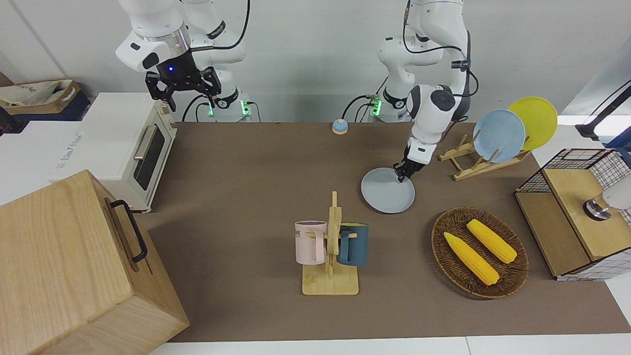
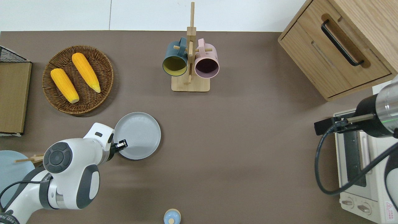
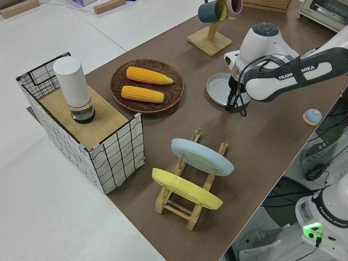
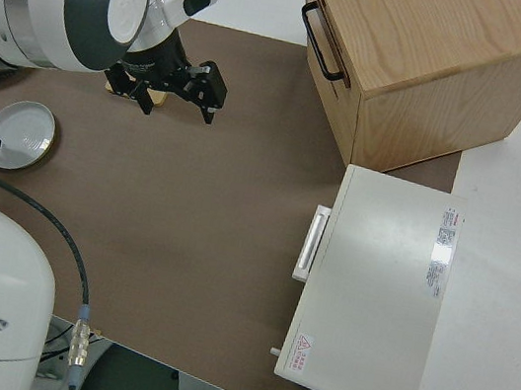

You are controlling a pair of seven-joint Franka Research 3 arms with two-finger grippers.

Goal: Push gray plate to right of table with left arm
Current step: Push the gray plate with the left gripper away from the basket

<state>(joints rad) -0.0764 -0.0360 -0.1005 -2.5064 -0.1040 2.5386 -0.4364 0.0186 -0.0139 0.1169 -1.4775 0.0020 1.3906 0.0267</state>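
1. My left hand [image 2: 122,145] is low at the rim of the gray plate [image 2: 140,134], on the edge toward the left arm's end of the table [image 2: 236,149]. It grips nothing. The fingers are open only a little; in the overhead view they look close together.
2. I judge it sits there because a push from this edge sends the plate toward the right arm's end, w/o any lifting.
3. The plate lies flat on the table, between the corn basket [image 2: 77,79] and the mug stand [image 2: 190,62], but nearer to the robots than both.
4. So the way across looks open; the stand is farther from the robots than my line of push.
5. The plate rack [image 1: 485,160] w/ blue and yellow plates is near my arm, so the elbow must stay away from it.
6. Right hand [image 1: 182,84] is parked.
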